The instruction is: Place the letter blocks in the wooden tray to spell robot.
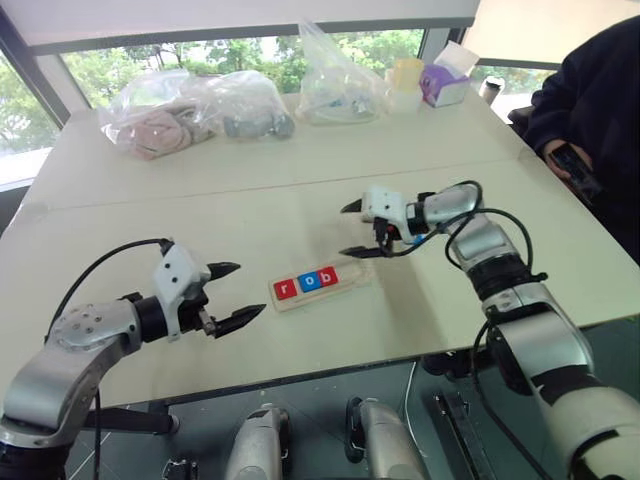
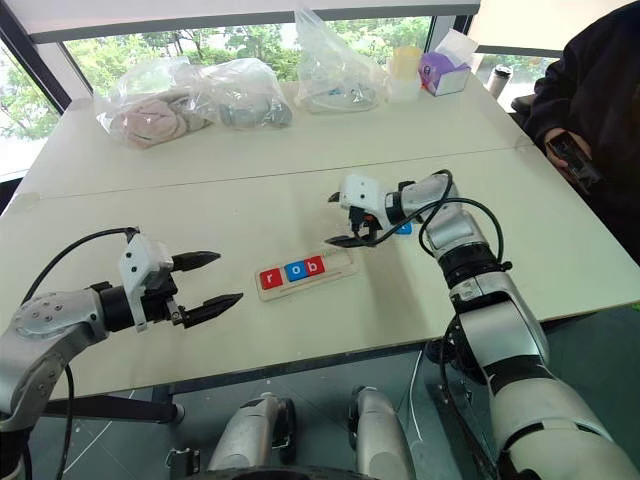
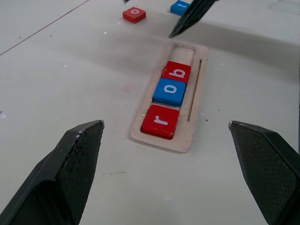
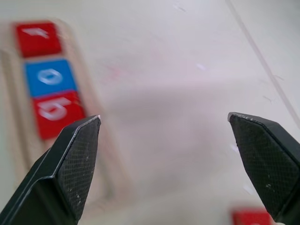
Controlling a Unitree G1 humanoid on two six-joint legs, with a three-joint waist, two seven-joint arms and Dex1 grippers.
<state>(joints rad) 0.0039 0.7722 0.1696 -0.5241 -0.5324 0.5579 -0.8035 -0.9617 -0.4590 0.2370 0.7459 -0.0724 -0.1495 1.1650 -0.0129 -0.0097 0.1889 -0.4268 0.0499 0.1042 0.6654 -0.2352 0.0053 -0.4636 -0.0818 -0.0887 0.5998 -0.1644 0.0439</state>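
Observation:
The wooden tray (image 1: 346,272) lies on the table between my two arms. Three letter blocks sit in it: a red r (image 3: 160,121), a blue o (image 3: 170,91) and a red b (image 3: 176,71), and the tray's far end is bare. Beyond the tray, a loose red o block (image 3: 134,14) and a blue t block (image 3: 179,6) rest on the table. My right gripper (image 1: 345,230) hovers open just past the tray's right end, holding nothing. To the tray's left, my left gripper (image 1: 252,288) is open and empty, pointing at it.
Clear plastic bags (image 1: 190,110) of soft items lie along the table's far side, beside a purple tissue box (image 1: 445,82) and a cup. A person in dark clothing (image 1: 590,110) sits at the right holding a phone. The table's front edge (image 1: 300,375) runs close below the tray.

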